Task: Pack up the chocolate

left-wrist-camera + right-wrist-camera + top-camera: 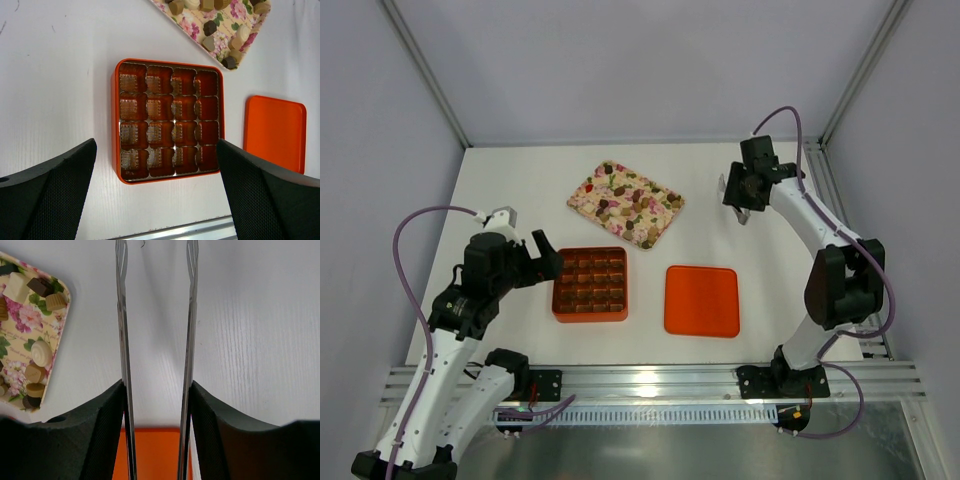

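Observation:
The chocolate (625, 200) lies as many brown and tan lumps on a floral tray (578, 200) at the middle back; more of these lumps (210, 27) (41, 352) show in both wrist views. An orange grid box (590, 285) (167, 120) sits in front of the tray, and its cells show only a shiny brown liner. My left gripper (542, 262) (156, 150) hangs open above the box's left side. To the right of the tray, my right gripper (740, 195) (157, 385) holds metal tongs (121, 315). The tongs' arms stand apart with nothing between them.
A flat orange lid (701, 300) (275, 132) (155, 455) lies right of the grid box. Frame posts stand at the back corners, and a metal rail (650, 380) runs along the near edge.

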`<state>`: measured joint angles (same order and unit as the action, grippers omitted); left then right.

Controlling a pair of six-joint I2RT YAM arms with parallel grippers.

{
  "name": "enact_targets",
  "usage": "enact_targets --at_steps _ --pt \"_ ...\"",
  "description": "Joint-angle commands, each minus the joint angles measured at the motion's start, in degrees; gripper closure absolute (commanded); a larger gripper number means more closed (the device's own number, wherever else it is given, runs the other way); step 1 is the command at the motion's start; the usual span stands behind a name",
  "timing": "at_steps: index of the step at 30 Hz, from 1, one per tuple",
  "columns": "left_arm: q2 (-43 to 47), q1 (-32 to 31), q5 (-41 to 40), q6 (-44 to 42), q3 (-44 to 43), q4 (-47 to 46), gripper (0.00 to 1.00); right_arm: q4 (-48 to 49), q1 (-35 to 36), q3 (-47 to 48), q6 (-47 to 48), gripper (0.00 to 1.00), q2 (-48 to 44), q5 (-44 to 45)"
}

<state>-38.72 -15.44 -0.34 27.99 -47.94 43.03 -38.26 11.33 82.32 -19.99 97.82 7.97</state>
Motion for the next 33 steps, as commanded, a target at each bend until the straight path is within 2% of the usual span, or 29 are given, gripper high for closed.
enact_targets --at_steps 1,9,17,22,33 --pt "-0.1 0.2 0.1 -0.8 0.0 -2.6 0.0 0.6 -0.2 -1.0 0.7 0.46 -4.6 -1.5" --pt "0.0 0.2 0.2 -0.7 0.0 -2.5 0.0 0.3 2.1 -2.9 0.7 0.52 -9.0 -2.1" --pt "-0.1 0.2 0.2 -0.7 0.0 -2.6 0.0 0.2 9.5 -3.0 0.3 0.56 -11.0 -2.1" --pt "-0.1 0.2 0.2 -0.7 0.0 -2.4 0.0 1.3 14.7 -1.2 -0.3 0.58 -9.1 -4.5" --pt "-0.4 0.2 -0.5 -0.7 0.0 -2.2 0.0 -0.1 22.7 9.5 1.6 0.59 3.2 -3.0"
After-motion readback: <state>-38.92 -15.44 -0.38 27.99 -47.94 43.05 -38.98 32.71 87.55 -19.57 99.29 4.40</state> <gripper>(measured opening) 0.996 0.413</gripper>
